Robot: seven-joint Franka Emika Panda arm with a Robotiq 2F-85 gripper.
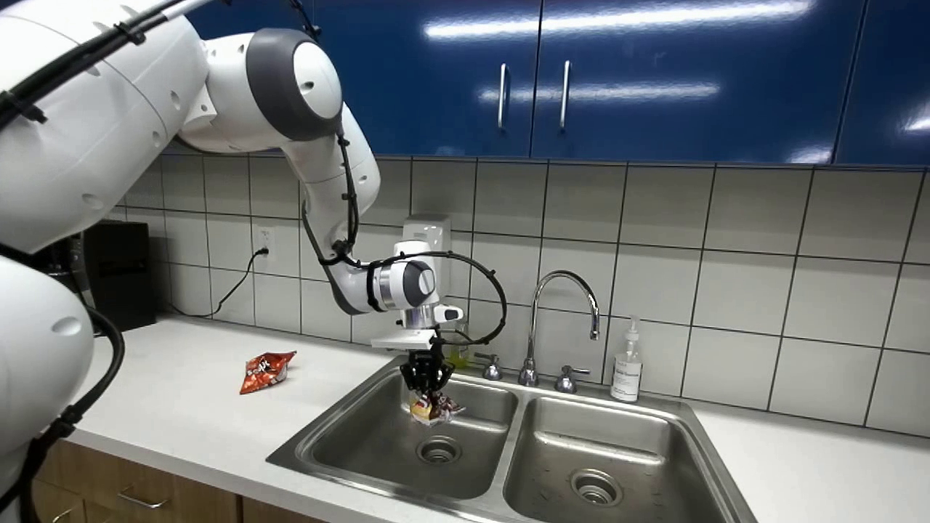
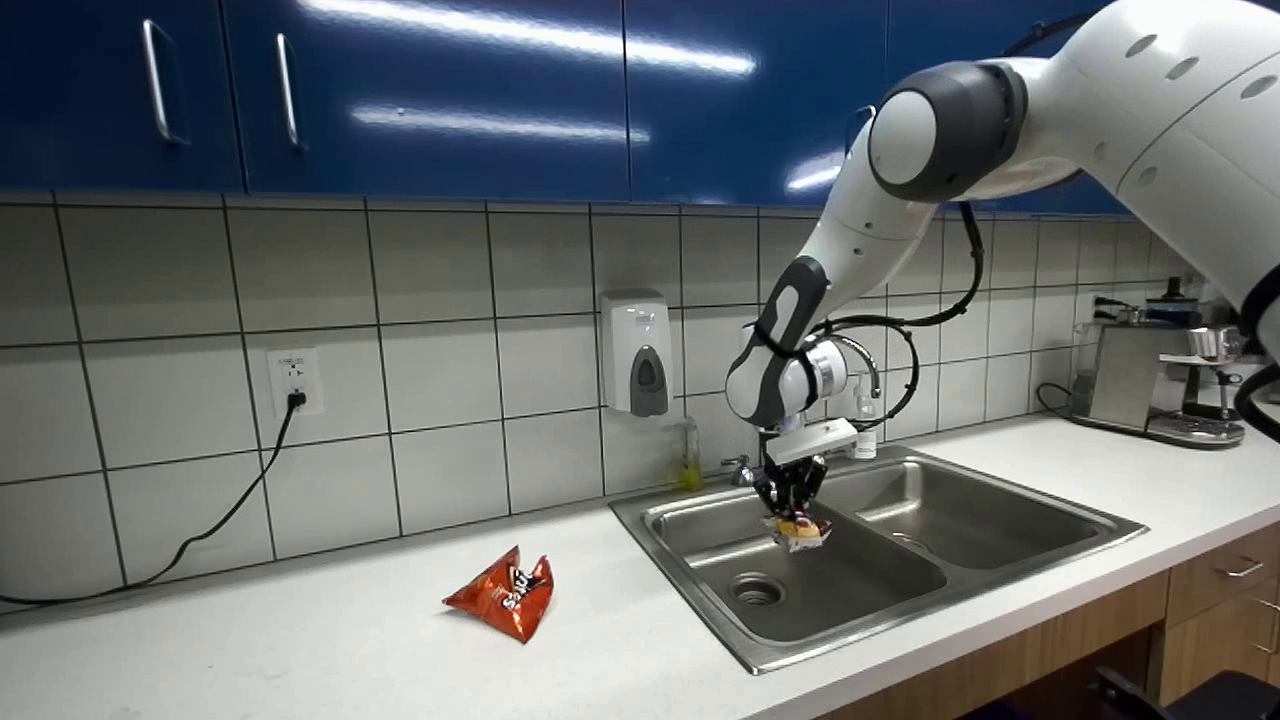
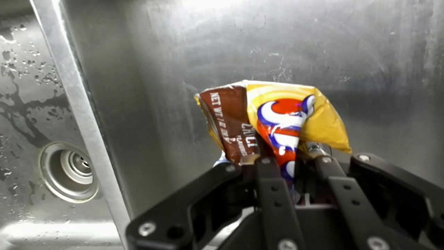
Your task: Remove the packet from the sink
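The yellow-orange packet [image 3: 277, 118], with dark brown and red parts, is pinched between the fingers of my gripper [image 3: 284, 158]. In both exterior views the packet [image 1: 430, 410] [image 2: 800, 532] hangs crinkled below the gripper [image 1: 430, 388] [image 2: 792, 505]. It is over the basin of the steel sink [image 1: 514, 437] [image 2: 690, 580] nearer the red packet and looks lifted off the basin floor. The fingers hide part of it. In the wrist view the sink divider [image 3: 79, 114] runs to the left of the packet.
A redder small packet [image 1: 265, 372] [image 2: 508, 595] lies on the counter beside the sink. A chrome faucet [image 1: 532, 327], its handles and a soap bottle [image 1: 626, 370] stand along the back rim. A wall dispenser [image 2: 638, 350] hangs behind, above a bottle of yellow-green liquid [image 2: 690, 460].
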